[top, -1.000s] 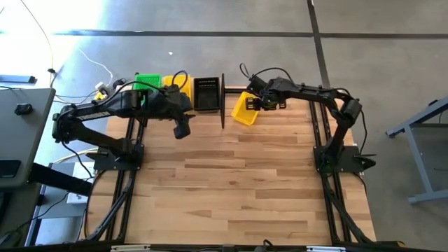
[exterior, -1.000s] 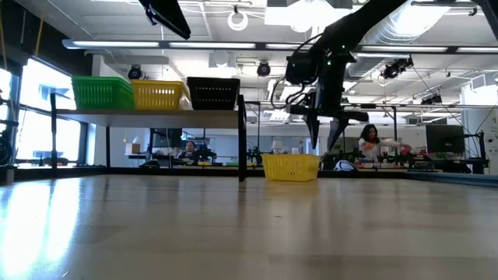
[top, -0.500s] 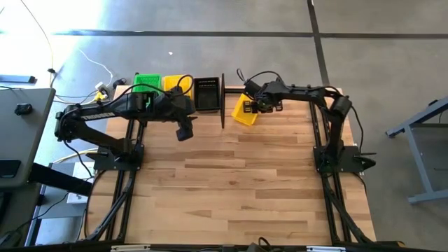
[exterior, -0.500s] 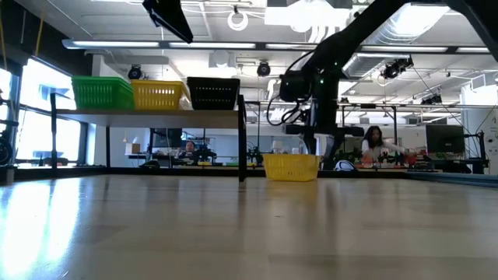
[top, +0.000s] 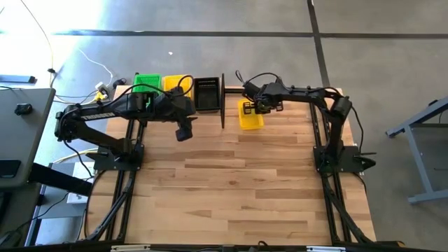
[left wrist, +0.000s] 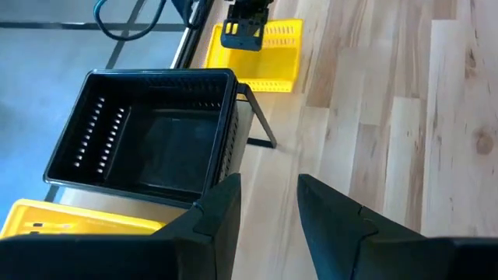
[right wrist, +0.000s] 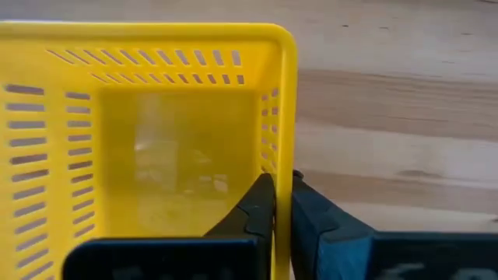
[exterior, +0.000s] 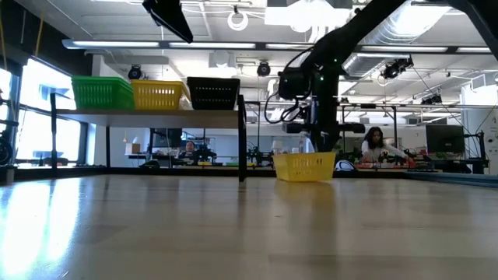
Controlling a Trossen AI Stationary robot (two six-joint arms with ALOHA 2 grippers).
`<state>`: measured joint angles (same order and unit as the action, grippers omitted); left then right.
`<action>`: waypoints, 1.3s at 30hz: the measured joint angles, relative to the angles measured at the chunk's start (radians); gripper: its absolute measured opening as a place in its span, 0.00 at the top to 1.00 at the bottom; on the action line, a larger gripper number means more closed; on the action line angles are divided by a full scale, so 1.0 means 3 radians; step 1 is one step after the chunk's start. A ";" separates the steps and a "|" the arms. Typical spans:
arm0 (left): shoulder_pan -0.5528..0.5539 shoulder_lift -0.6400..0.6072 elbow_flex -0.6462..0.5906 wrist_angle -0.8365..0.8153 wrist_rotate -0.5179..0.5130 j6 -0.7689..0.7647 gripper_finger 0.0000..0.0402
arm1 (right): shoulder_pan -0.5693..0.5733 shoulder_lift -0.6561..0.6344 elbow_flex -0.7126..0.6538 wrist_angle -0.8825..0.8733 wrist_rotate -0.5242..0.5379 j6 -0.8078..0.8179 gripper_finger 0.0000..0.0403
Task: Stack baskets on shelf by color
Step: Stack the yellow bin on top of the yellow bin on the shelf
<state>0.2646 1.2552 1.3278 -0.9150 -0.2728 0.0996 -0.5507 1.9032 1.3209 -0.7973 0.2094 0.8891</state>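
A yellow basket (top: 250, 115) sits on the wooden table just right of the shelf (exterior: 148, 113), with my right gripper (right wrist: 282, 214) shut on it. The basket also shows in the low view (exterior: 305, 166). On the shelf's board stand a green basket (top: 147, 84), a yellow basket (top: 175, 84) and a black basket (top: 206, 93) in a row. My left gripper (top: 183, 131) hangs open above the table, in front of the shelf, holding nothing; its fingers (left wrist: 226, 210) look down on the black basket (left wrist: 148, 144). My right gripper pinches the rim of one wall (right wrist: 284, 167) of the yellow basket, at its far right part. One finger (right wrist: 261, 206) is inside the basket and the other (right wrist: 315, 218) outside. The fingers come from above, slanting down. The basket's bottom still rests on the table.
The shelf's black upright (top: 222, 101) stands between the shelf and the held basket. Bare table top (top: 245, 182) spreads toward the near edge. A person (exterior: 373, 144) is in the room beyond the table.
My right gripper has come down onto the yellow basket and shut on its wall. The basket, skewed before, has turned square to the table's edges and slid a little toward the right and near edges.
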 joint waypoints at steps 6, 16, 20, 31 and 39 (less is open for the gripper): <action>-0.0065 0.0000 0.0000 0.0001 0.0055 -0.0003 0.71 | 0.0262 -0.0128 0.0001 -0.0237 0.0123 0.0170 0.99; -0.0477 0.0000 0.0000 0.0001 0.0064 -0.0006 0.71 | 0.0949 -0.0505 0.0000 -0.0497 0.0322 0.0749 1.00; -0.0671 0.0000 0.0000 0.0001 0.0043 -0.0059 0.71 | 0.1233 -0.0693 0.0000 -0.0586 0.0420 0.1086 1.00; -0.1205 0.0036 -0.0004 0.0000 -0.0013 -0.0237 0.71 | 0.2042 -0.0988 0.0000 -0.0339 0.0795 0.1906 1.00; -0.1542 0.0177 -0.0004 -0.0004 -0.0026 -0.0296 0.71 | 0.2377 -0.0979 0.0000 0.0328 0.1042 0.1985 1.00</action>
<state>-0.1982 1.3084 1.3266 -0.9161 -0.2806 0.0109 0.1625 1.6096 1.3209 -0.6990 0.5220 1.4845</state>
